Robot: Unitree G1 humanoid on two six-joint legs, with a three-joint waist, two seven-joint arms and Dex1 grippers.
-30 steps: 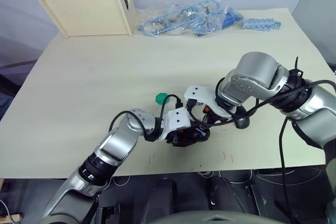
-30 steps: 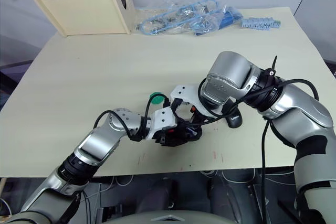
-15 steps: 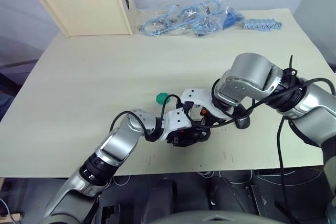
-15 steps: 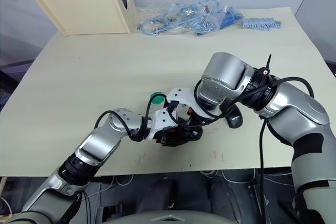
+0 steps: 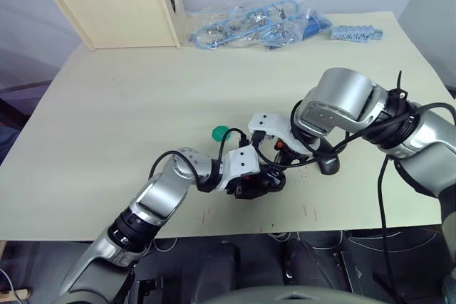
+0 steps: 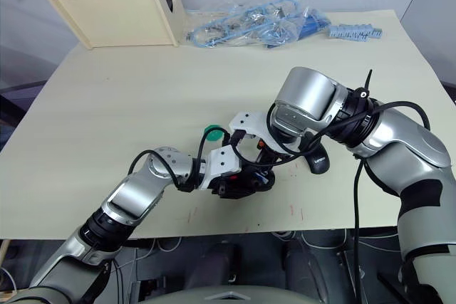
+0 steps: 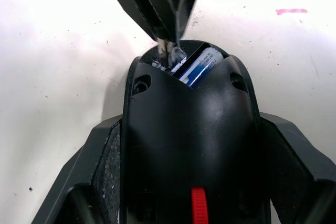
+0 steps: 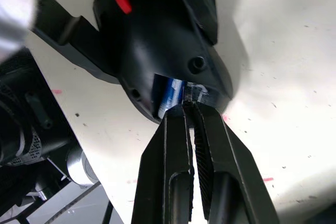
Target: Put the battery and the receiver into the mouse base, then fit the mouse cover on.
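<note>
My left gripper (image 7: pixel 190 129) is shut on the mouse base (image 7: pixel 189 156), a black shell with a red scroll wheel, one finger on each side, just above the table. The blue battery (image 7: pixel 198 67) lies in the open slot at the base's far end. My right gripper (image 8: pixel 190 106) comes down on that same opening, shut on the receiver (image 7: pixel 171 56), a tiny silvery-tipped piece that sits at the slot's edge beside the battery (image 8: pixel 169 94). The smooth black mouse cover (image 5: pixel 329 166) lies on the table right of the base, partly behind my right arm.
A green octagonal disc (image 5: pixel 219 133) lies just behind my left wrist. A pale wooden rack stands at the far left corner. Clear bags of blue parts (image 5: pixel 256 23) and a blue strip (image 5: pixel 355 32) lie along the far edge. Red marks (image 5: pixel 308 211) sit near the front edge.
My right gripper dipped a little toward the base and has come back up slightly, still at the slot. The left gripper and the base have stayed put.
</note>
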